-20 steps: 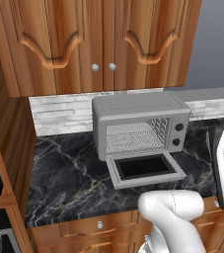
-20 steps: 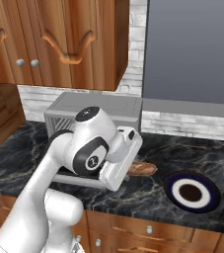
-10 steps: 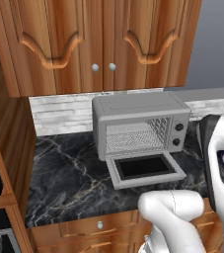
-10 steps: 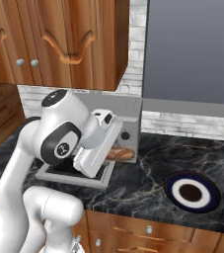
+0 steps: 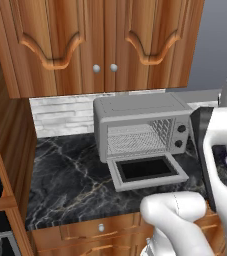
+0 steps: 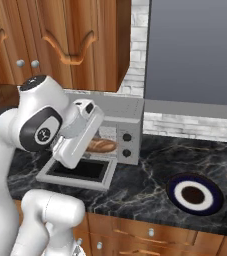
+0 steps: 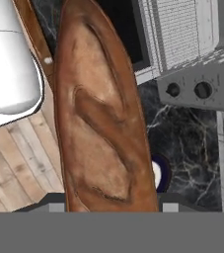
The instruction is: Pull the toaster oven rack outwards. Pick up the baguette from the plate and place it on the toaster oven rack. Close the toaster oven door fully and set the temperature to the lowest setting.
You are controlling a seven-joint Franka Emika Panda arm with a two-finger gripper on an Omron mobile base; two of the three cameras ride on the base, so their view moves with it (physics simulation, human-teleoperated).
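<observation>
1. My pincer was clamped on the baguette (image 7: 101, 113): 1 long reddish-brown loaf w/ a crusty, scored top, tapering to a rounded end. In the right base view the loaf (image 6: 101, 145) poked out beside my wrist, held up in front of the toaster oven (image 6: 122, 127).
2. Toaster oven (image 5: 142, 125) was 1 boxy grey metal unit w/ a smooth top, sitting at the back of the counter (image 5: 67, 175) against the pale brick backsplash (image 5: 60, 114).
3. Toaster oven door (image 5: 147, 170) lay folded down flat on the counter; grey frame, dark glass pane. Seen from my hand cam too (image 7: 126, 34).
4. Toaster oven rack (image 5: 135, 139) was a fine silvery wire grid; in the hand view it (image 7: 177, 29) sat inside the oven.
5. 2 black round knobs (image 7: 187, 90) on the oven's right panel.
6. Plate (image 6: 193, 194): 1 round dish, well apart to the oven's right, bare. Just a sliver of it (image 7: 159, 174) peeked from behind the loaf in the hand cam.
7. Counter was dark marble w/ pale veins; open stretch left of the oven and betw. door and plate.
8. Wood cabinets (image 5: 95, 42) w/ 2 small round knobs hung above the oven.
</observation>
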